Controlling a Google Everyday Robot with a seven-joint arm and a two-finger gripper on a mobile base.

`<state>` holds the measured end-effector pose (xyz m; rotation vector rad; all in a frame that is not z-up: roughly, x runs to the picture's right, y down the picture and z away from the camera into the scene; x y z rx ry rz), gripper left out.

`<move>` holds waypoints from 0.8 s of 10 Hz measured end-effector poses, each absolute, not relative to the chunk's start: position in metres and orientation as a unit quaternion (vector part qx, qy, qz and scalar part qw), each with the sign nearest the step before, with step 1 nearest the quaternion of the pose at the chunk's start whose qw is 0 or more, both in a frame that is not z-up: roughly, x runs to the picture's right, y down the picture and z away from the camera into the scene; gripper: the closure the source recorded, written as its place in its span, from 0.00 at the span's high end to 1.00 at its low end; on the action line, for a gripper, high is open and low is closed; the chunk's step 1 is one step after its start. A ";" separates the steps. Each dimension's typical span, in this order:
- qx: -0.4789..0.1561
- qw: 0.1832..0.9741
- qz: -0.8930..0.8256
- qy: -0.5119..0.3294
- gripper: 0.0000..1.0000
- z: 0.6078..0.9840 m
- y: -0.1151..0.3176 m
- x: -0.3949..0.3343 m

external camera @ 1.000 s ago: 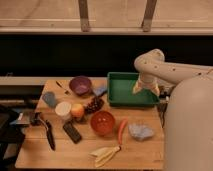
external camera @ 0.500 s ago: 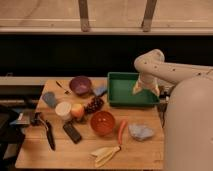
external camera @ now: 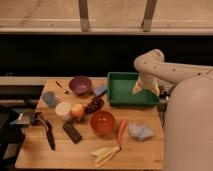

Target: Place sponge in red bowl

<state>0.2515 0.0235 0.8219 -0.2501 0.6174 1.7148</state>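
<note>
The sponge [external camera: 100, 90], a small light blue-grey block, lies on the wooden table [external camera: 35, 152] between the purple bowl [external camera: 80, 85] and the green tray [external camera: 131, 102]. Nearer the front, the red bowl [external camera: 102, 122] stands empty in the middle of the table. My gripper [external camera: 138, 89] hangs from the white arm over the right half of the green tray, to the right of the sponge and behind the red bowl. Its jaws stand open, with nothing between them.
A dark blue-grey pad [external camera: 49, 99], white cup [external camera: 63, 109], apple [external camera: 77, 110] and grapes [external camera: 93, 104] lie left of the red bowl. A carrot [external camera: 121, 131], wrinkly cloth [external camera: 140, 131] and banana [external camera: 105, 154] lie at the front right. A black utensil [external camera: 47, 132] lies front left.
</note>
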 end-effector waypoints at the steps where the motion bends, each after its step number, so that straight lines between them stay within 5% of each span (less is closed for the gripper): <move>1: -0.112 0.619 0.735 0.253 0.80 0.821 0.019 0.248; 8: -0.154 0.773 0.597 0.149 0.80 0.842 -0.026 0.107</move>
